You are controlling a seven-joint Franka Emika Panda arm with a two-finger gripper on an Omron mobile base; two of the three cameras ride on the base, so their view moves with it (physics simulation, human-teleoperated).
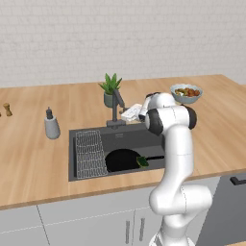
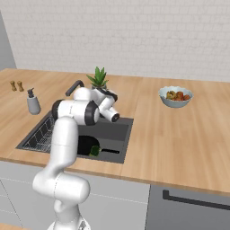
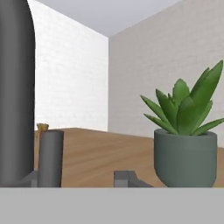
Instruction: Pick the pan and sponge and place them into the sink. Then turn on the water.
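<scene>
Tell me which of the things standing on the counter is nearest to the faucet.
The potted plant, a spiky green succulent in a dark grey pot, stands right behind the faucet. The soap dispenser and the fruit bowl stand farther off to either side.

The robot's arm [image 1: 178,158] is glossy white, built of thick rounded tubular links with bulbous housings. Dark grey, nearly black caps mark its joints. No cables, screws or markings show.

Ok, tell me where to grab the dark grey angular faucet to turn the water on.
Grip the short upright lever beside the dark grey angular faucet, coming level from the sink side. It stands clear of the spout, so pincer fingers can straddle it.
</scene>
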